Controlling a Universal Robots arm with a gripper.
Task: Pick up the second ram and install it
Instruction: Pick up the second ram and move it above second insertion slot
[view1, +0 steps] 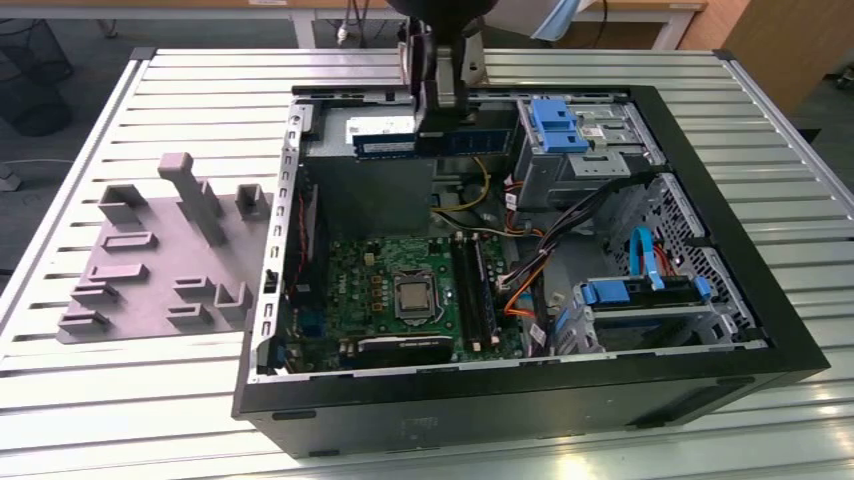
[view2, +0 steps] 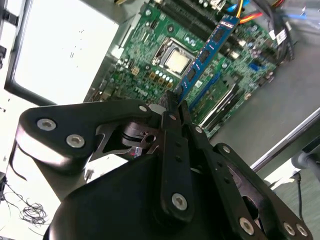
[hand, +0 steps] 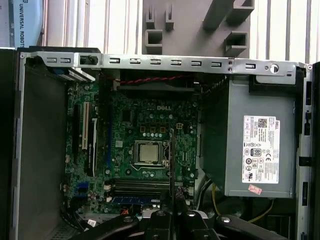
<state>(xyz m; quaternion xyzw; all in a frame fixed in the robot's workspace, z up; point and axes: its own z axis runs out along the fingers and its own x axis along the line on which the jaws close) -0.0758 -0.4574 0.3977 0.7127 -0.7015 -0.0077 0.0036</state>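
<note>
Standing at the exterior view's left, grey holder blocks (view1: 160, 250) sit just beside the open computer case (view1: 534, 400). Over its motherboard hangs the gripper (view1: 447, 118), fingers clamped on the second ram (view1: 483, 140), held apart from the motherboard (view1: 400, 290); blue drive latches (view1: 554, 125) lie toward that view's right.

One computer case (view1: 534, 410), one motherboard (view1: 367, 270), one processor (hand: 148, 152), one power supply (hand: 235, 160), and two sticks: second ram (view2: 209, 47) and seated ram (hand: 131, 200).
</note>
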